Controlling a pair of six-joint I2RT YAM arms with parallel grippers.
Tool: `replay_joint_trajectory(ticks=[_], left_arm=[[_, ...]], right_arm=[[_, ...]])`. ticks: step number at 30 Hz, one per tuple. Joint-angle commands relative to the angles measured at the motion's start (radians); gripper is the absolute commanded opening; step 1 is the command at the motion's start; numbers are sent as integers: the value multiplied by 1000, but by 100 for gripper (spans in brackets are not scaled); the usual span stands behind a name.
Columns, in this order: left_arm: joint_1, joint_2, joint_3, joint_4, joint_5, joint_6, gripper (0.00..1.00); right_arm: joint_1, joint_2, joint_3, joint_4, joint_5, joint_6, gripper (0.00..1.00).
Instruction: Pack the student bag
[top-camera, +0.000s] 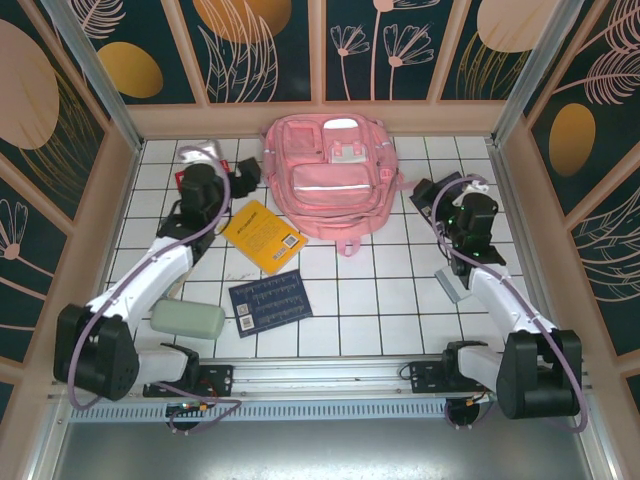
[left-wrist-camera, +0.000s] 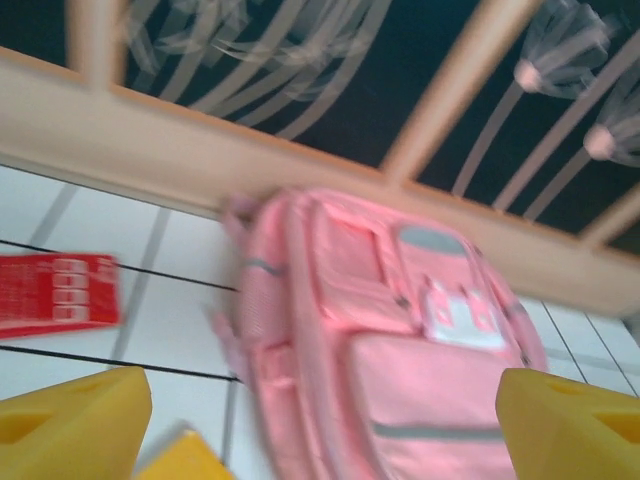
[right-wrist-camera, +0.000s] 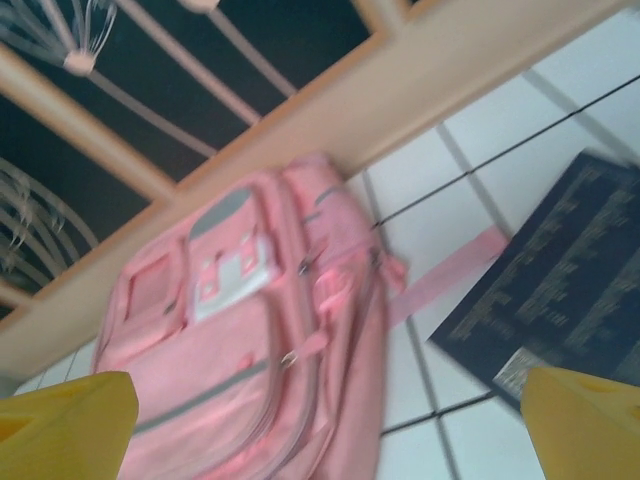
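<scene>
**Q:** White tiled table (top-camera: 380, 300), walled in. How are the grippers set?

**A:** Left gripper (left-wrist-camera: 320, 425) and right gripper (right-wrist-camera: 322, 425) are both spread wide, nothing held. Between them the bag (top-camera: 330, 180) is laid flat by the back wall, pockets up, probably flanked so it can be opened. Yellow book (top-camera: 262, 237) and dark book (top-camera: 270, 300) are laid nearby, unpacked.

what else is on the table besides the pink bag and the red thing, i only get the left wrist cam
Observer: A dark blue book lies flat between the student bag and the arm bases.
Operator: anything near the left arm's base
Observer: A pale green case, just left of that book.
Operator: and the right arm
Observer: The right fingers are open, aimed at the bag from its right side.
</scene>
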Motion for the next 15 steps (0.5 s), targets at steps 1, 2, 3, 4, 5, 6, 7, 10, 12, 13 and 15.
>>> replay_joint_trajectory(ticks=[1, 2, 3, 4, 5, 6, 7, 10, 12, 13, 15], left_arm=[[-95, 86, 38, 7, 19, 110, 87], [-121, 122, 38, 8, 31, 132, 87], [-142, 159, 73, 0, 40, 149, 86], [-160, 193, 93, -13, 48, 160, 84], [-179, 228, 120, -30, 50, 176, 82], [-197, 270, 150, -45, 41, 185, 82], [-213, 303, 180, -59, 45, 197, 80], [-273, 431, 299, -108, 12, 260, 77], [-310, 524, 412, -158, -4, 298, 74], [-321, 564, 460, -182, -21, 305, 71], [-344, 650, 558, -220, -35, 329, 67]], right_arm=[[41, -35, -3, -19, -35, 14, 99], [45, -37, -10, -15, -36, 17, 99], [47, -38, -17, -9, -36, 25, 99], [47, -41, -22, -7, -35, 34, 99], [48, -41, -27, 0, -33, 40, 99], [50, -42, -32, 4, -28, 47, 99], [52, -42, -35, 8, -24, 54, 99], [53, -35, -39, 18, -19, 69, 99], [53, -29, -35, 3, -14, 76, 99], [54, -28, -32, -5, -7, 81, 99], [51, -32, -31, -28, 20, 90, 99]])
